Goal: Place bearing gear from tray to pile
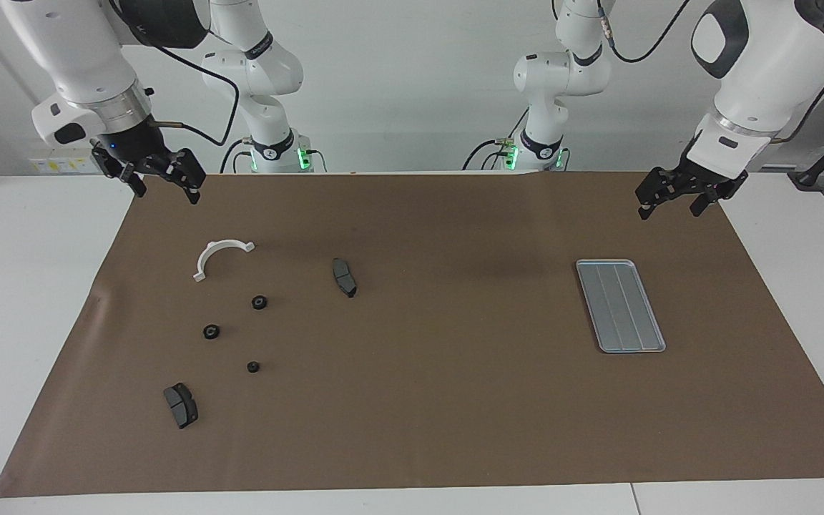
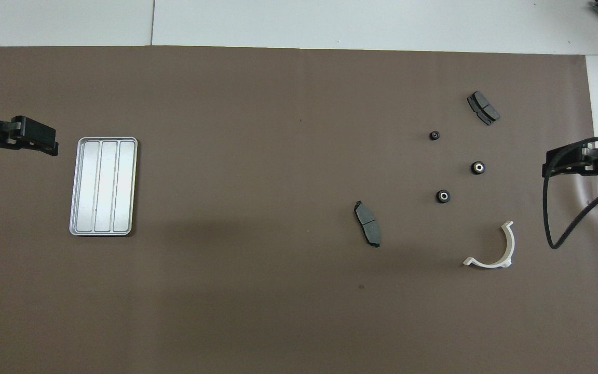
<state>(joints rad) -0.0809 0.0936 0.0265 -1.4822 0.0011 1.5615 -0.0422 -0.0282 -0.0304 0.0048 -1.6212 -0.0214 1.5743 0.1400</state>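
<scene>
Three small black bearing gears (image 1: 211,332) among pile; left gripper (image 1: 671,204), right gripper (image 1: 163,187) spread.

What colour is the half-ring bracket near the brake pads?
White. The half-ring bracket shows best in the overhead view, against the brown mat.

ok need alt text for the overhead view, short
An empty ridged silver metal tray lies toward the left arm's end of a brown mat; three small black bearing gears, two dark grey curved brake pads and a white half-ring bracket are scattered toward the right arm's end. Left gripper and right gripper wait at the edges.
</scene>
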